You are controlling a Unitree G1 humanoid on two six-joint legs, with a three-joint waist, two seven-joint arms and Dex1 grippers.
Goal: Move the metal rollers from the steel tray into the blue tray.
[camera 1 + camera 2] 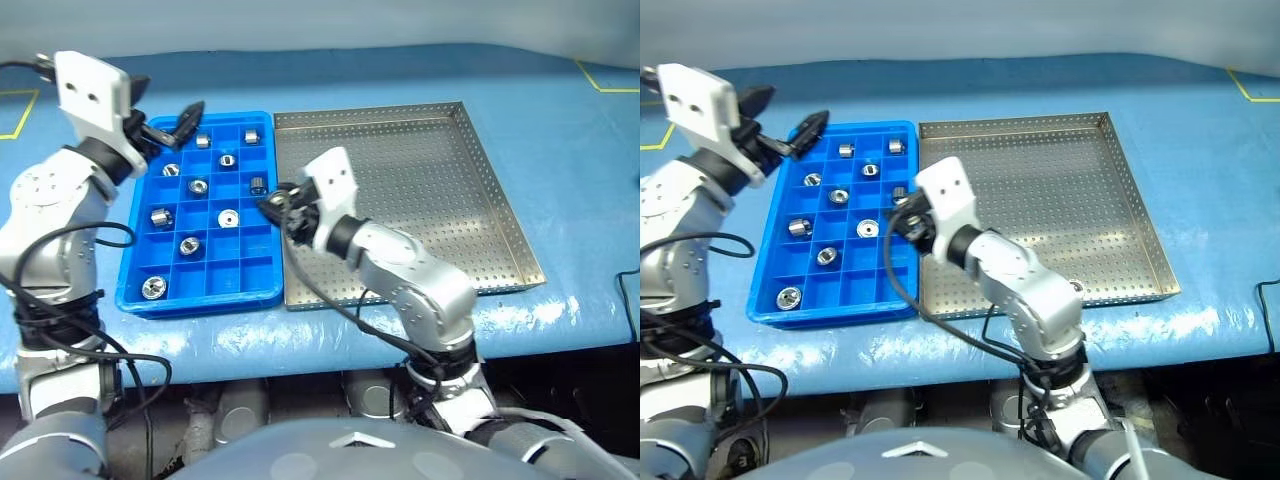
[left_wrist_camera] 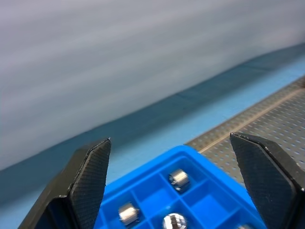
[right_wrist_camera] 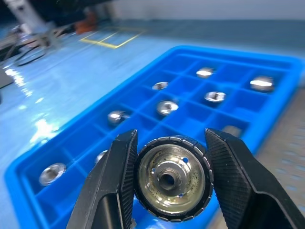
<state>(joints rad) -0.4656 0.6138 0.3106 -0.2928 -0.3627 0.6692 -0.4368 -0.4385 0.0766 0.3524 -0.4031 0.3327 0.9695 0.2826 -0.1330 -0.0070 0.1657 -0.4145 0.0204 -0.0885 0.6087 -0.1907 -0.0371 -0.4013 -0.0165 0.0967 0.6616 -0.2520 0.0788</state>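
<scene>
Right fingers grip a roller (over blue tray).

Blue table with yellow tape lines — pale grey wall behind.

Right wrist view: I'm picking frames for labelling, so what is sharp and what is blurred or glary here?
Right wrist view: the roller clamped in the right gripper is sharp; the blue tray behind softens with distance, and the table shows white glare patches. Left wrist view: the backdrop is blurred.
</scene>
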